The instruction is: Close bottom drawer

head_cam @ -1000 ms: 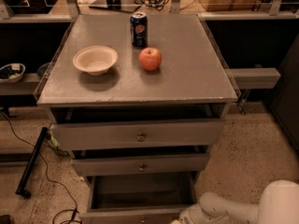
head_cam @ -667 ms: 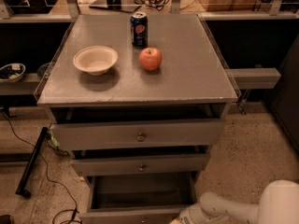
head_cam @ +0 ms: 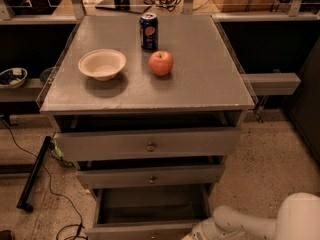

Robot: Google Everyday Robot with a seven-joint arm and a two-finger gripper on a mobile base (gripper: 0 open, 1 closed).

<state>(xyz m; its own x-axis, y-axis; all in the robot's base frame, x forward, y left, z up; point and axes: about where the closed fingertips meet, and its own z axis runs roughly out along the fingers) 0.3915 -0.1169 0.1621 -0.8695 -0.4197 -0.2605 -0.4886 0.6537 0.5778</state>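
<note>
The bottom drawer (head_cam: pixel 150 206) stands pulled out at the foot of the grey cabinet, its dark inside showing and the top of its front panel (head_cam: pixel 137 230) at the frame's lower edge. Its knob is cut off by the frame edge. My white arm (head_cam: pixel 245 224) reaches in from the lower right. My gripper (head_cam: pixel 192 235) is at the drawer front's right end, mostly cut off by the bottom edge. The mid-width drawer (head_cam: pixel 150 176) and the widest drawer (head_cam: pixel 147 144) above are each slightly open.
On the cabinet top (head_cam: pixel 200 84) stand a white bowl (head_cam: pixel 102 64), a red apple (head_cam: pixel 161 63) and a Pepsi can (head_cam: pixel 148 31). A black bar (head_cam: pixel 34 174) and cables lie on the floor to the left. A grey shelf (head_cam: pixel 272 83) juts out at the right.
</note>
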